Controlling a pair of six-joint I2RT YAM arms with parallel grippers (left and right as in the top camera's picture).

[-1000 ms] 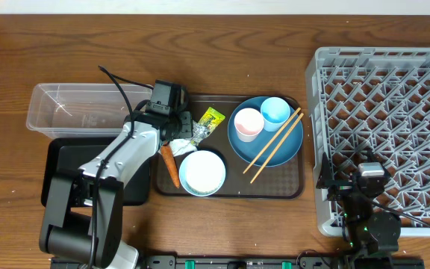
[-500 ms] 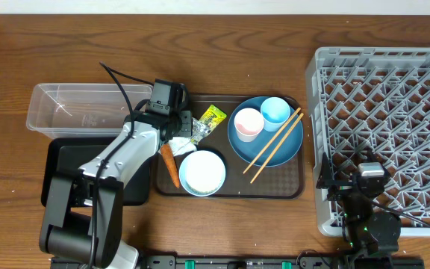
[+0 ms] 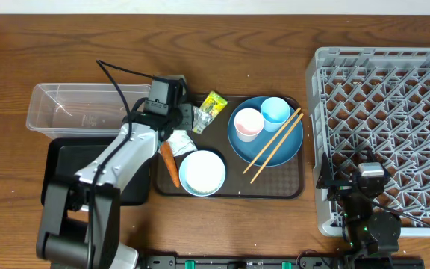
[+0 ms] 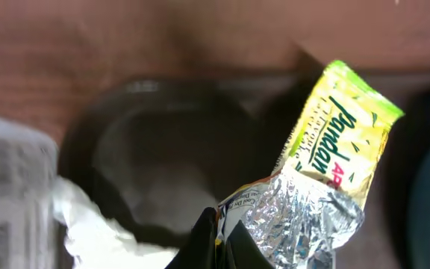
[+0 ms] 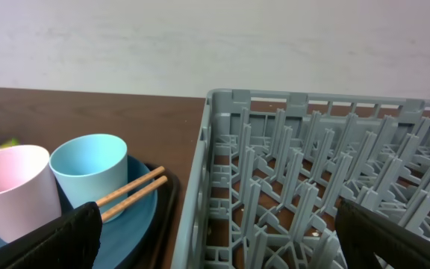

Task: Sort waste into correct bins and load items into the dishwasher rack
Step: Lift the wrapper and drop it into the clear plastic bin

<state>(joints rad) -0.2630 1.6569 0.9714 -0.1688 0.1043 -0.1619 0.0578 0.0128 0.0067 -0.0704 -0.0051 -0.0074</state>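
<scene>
My left gripper [image 4: 220, 237] is shut on the silver crumpled end of the yellow-green wrapper [image 4: 340, 140], which hangs above the brown serving tray's back left corner [image 3: 213, 102]. Below it on the tray lie the white tissue [image 3: 176, 140] and the carrot [image 3: 170, 166], beside the pale bowl [image 3: 202, 172]. The blue plate [image 3: 286, 146] carries the pink cup [image 3: 248, 123], the light blue cup [image 3: 275, 112] and the chopsticks [image 3: 275, 146]. My right gripper [image 5: 215, 224] stands open over the near left edge of the grey dishwasher rack [image 3: 394, 112], holding nothing.
The clear tub [image 3: 80, 108] stands at the left of the table, and the black tray [image 3: 62, 168] lies in front of it under my left arm. The brown serving tray [image 3: 234, 190] lies between these bins and the rack.
My left gripper has shut on the wrapper and drawn it up and towards the back of the tray. The right arm has not moved.
</scene>
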